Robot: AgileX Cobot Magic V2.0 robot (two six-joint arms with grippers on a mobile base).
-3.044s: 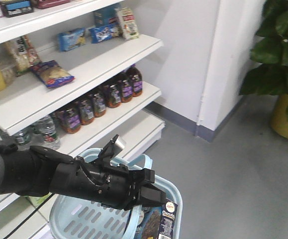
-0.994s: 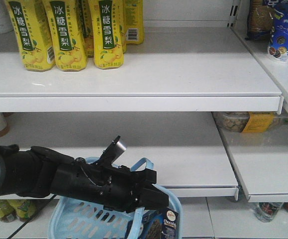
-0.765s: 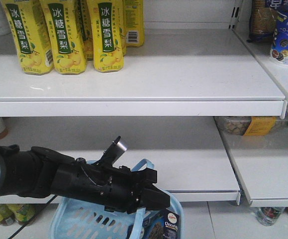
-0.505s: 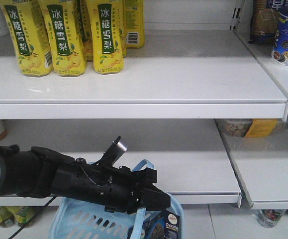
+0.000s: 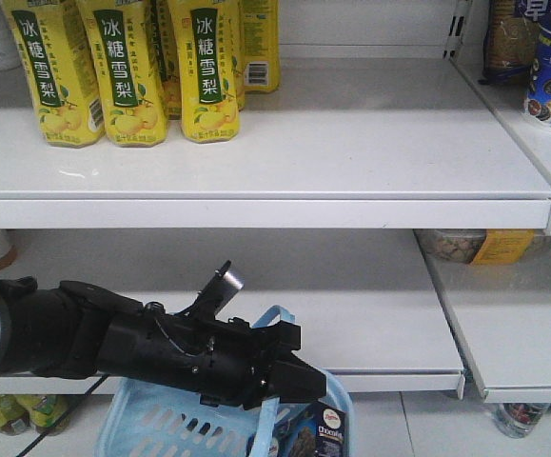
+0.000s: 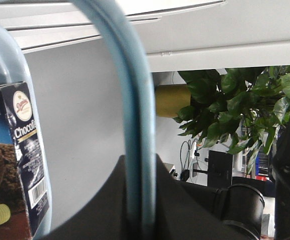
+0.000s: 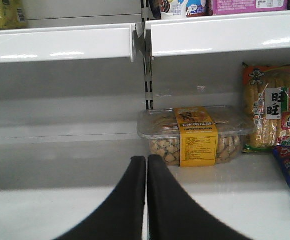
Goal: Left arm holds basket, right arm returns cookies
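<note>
White shelves [image 5: 351,143] have replaced the aisle ahead. The left gripper [image 5: 299,381] pinches the basket [image 5: 161,430] handle, the right gripper [image 7: 146,190] has jaws pressed together, empty, and the Chocofello cookies [image 5: 321,433] wait inside, so returning can begin.

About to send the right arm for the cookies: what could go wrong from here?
1. The cookies carton stands in the basket corner right below the left claw and loop handle; a reach from above may hit them.
2. The basket seems to hang by that handle alone, so pulling the carton could swing it.
3. The right claw is shut, facing a clear tub; it must open first.
</note>
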